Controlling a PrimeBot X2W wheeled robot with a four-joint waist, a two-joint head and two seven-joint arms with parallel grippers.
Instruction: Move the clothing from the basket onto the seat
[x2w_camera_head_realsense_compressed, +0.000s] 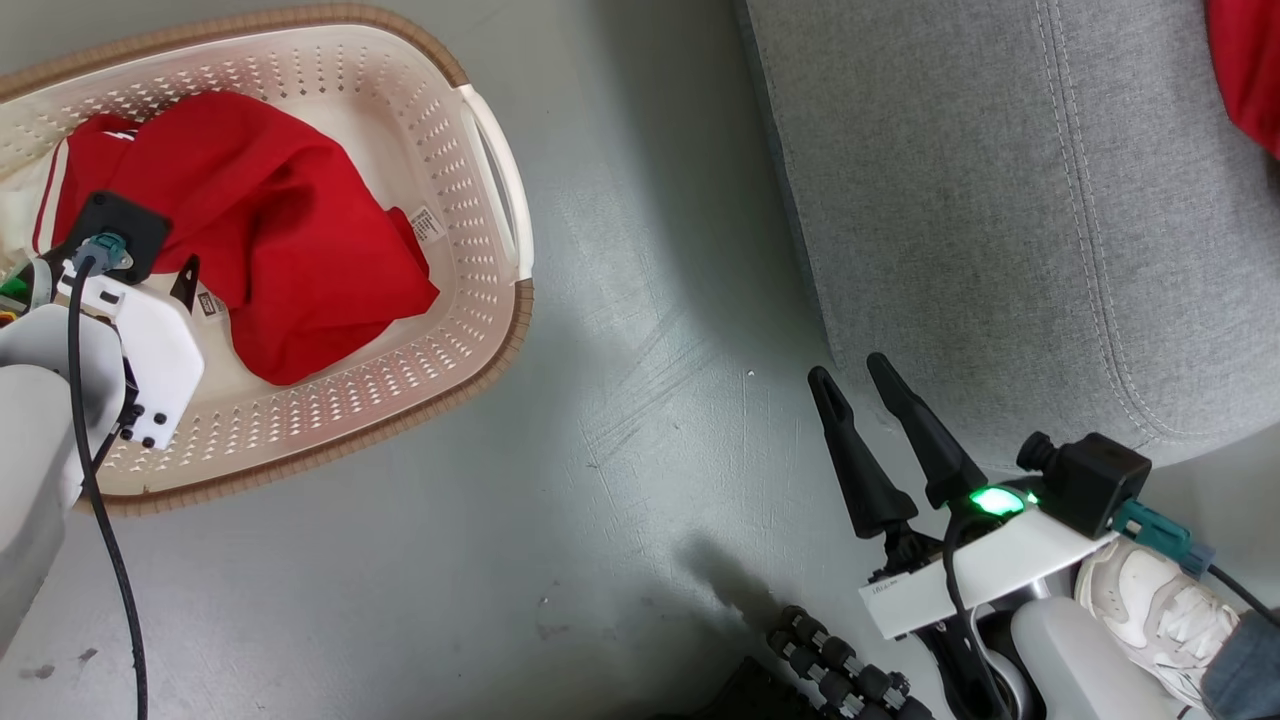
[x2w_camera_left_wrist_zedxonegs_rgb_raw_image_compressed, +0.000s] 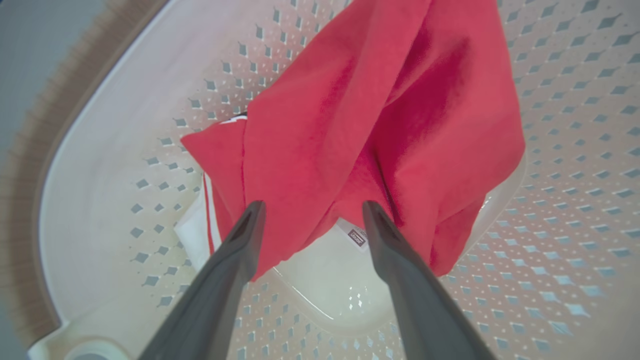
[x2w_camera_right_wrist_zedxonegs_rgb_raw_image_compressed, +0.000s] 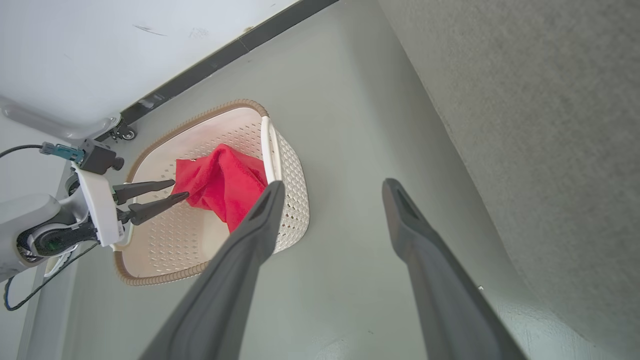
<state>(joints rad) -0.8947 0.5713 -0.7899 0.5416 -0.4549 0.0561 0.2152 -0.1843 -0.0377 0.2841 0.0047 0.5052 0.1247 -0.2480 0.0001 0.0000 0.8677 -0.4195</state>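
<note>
Spread wide, the left gripper (x2w_camera_left_wrist_zedxonegs_rgb_raw_image_compressed: 314, 207) hovers at the near edge of the red garment (x2w_camera_left_wrist_zedxonegs_rgb_raw_image_compressed: 380, 115) in the basket (x2w_camera_left_wrist_zedxonegs_rgb_raw_image_compressed: 100, 150), far closer than the right gripper (x2w_camera_head_realsense_compressed: 849, 366), also spread, by the sofa (x2w_camera_head_realsense_compressed: 1000, 200)

Grey-green floor (x2w_camera_head_realsense_compressed: 620, 300), scuffed and scratched, catching a soft sheen of light. On the far side, a white wall (x2w_camera_right_wrist_zedxonegs_rgb_raw_image_compressed: 100, 50) meets it along a dark skirting (x2w_camera_right_wrist_zedxonegs_rgb_raw_image_compressed: 220, 57).
</note>
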